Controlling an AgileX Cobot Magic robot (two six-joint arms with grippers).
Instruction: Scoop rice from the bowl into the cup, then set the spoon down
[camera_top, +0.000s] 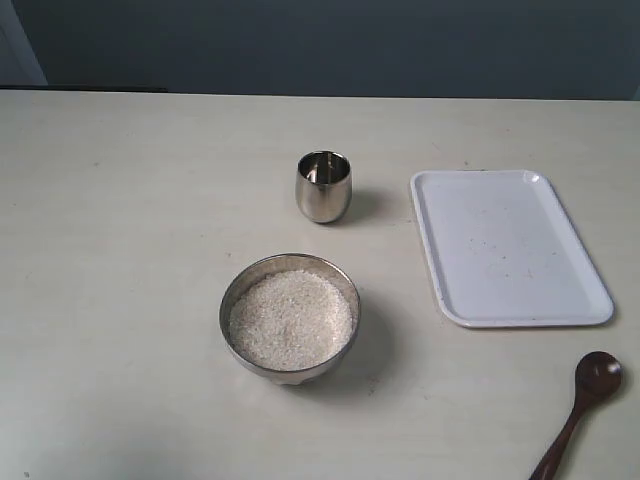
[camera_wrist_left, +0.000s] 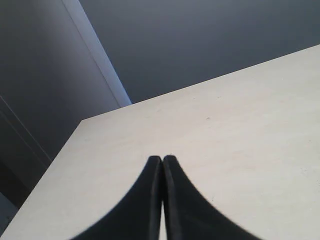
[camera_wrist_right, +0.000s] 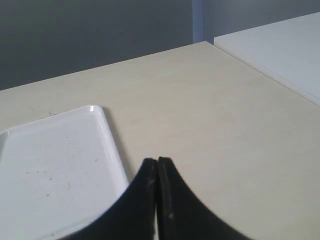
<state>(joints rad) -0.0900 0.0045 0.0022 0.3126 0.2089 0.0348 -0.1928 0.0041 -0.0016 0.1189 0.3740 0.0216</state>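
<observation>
The wide steel bowl (camera_top: 289, 318) sits near the table's middle front, filled with white rice (camera_top: 291, 318). Behind it stands the small steel cup (camera_top: 323, 186), upright; I cannot tell what is inside it. The dark wooden spoon (camera_top: 583, 402) lies at the front right corner, scoop pointing away, its handle running off the lower edge. Neither gripper shows in the exterior view. In the left wrist view my left gripper (camera_wrist_left: 162, 159) is shut on nothing above bare table. My right gripper (camera_wrist_right: 157, 161) is shut too, empty, beside the tray's corner.
A white rectangular tray (camera_top: 505, 247) lies right of the cup; its near corner (camera_wrist_right: 60, 165) shows in the right wrist view. The table's far edge (camera_wrist_left: 200, 85) meets a dark wall. A second pale surface (camera_wrist_right: 280, 55) adjoins the table on the right.
</observation>
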